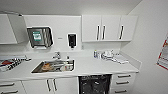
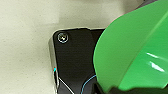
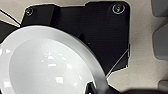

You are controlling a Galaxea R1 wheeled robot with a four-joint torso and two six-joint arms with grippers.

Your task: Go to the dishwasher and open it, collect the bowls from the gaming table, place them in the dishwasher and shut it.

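1. Far left of the head view: white wall cupboard (image 1: pixel 10 28), and a striped cloth (image 1: pixel 11 63) lying on the counter (image 1: pixel 95 66).
2. Next, a shiny towel box (image 1: pixel 40 37) on the wall. Below it the steel sink (image 1: pixel 53 66) is set in the counter, w/ stuff inside, too blurry to name. Tap (image 1: pixel 57 55) is just behind the sink.
3. Middle: black soap box (image 1: pixel 72 40) on the wall.
4. Right of middle: the dishwasher (image 1: pixel 94 84) sits under the counter, btwn white doors and drawers (image 1: pixel 123 82). It looks open: dark inside, w/ racks showing.
5. Above it on the counter: a small bottle (image 1: pixel 95 53) and white dishes (image 1: pixel 108 54), close together. White cupboards w/ dark handles (image 1: pixel 108 27) hang above.
6. Far right: plain wall w/ the red edge of a poster (image 1: pixel 163 56).
7. Left wrist view: a green bowl (image 2: pixel 135 50) is very big and close, tilted, over a pale floor. Just one fingertip of the left gripper shows, at the bowl's rim, so can't tell if it grips the bowl.
8. Right wrist view: a white bowl (image 3: pixel 47 65) is close up too, open side facing the cam. Right gripper's fingers show at the bottom, one inside the bowl and one outside, can't tell if they grip.
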